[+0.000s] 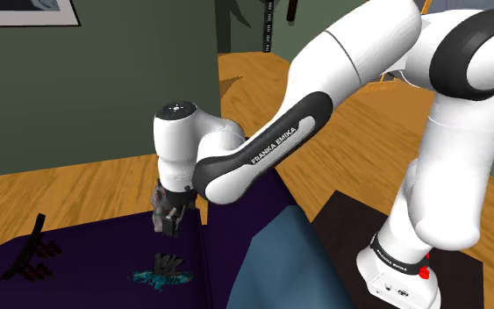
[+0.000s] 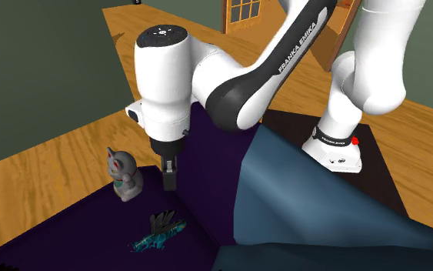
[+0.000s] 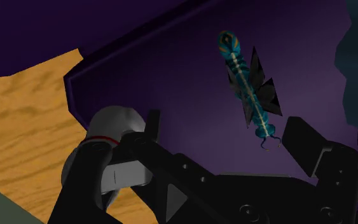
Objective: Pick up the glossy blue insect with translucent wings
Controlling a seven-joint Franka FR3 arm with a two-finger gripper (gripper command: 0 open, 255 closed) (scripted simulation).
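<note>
Shoulder view first. Look to the gripper (image 1: 168,226), pointed straight down over a dark purple surface (image 1: 104,241). Below it and slightly off to one side, find the blue insect (image 1: 161,272), lying flat with dark wings spread. Well away from the gripper, note a black stand-like object (image 1: 27,253), too dim to name. Read as a hover ahead of the descent: clear of the insect, no contact.

Second exterior view next. See the gripper (image 2: 168,178) hanging between a grey cat figurine (image 2: 124,178) and a blue-grey sheet (image 2: 307,208), with the blue insect (image 2: 159,233) beneath and a little past the tips. Likely held high and upright to pass the figurine just beside it.

Wrist view last. Find the fingers (image 3: 301,137) spread apart around the gripper (image 3: 228,130), nothing between them. Beyond the tips, spot the blue insect (image 3: 250,89), nearer one finger than the other, its slim body running away from the gripper. Probably lined up that way so as to close across the narrow body, not the wings. Close by the other finger, mark the figurine (image 3: 110,124).

As for holders: count the purple surface (image 3: 171,76) as the one bearer, insect and figurine both resting on it in the open, neither inside anything, wooden floor (image 3: 25,108) past its edge.
</note>
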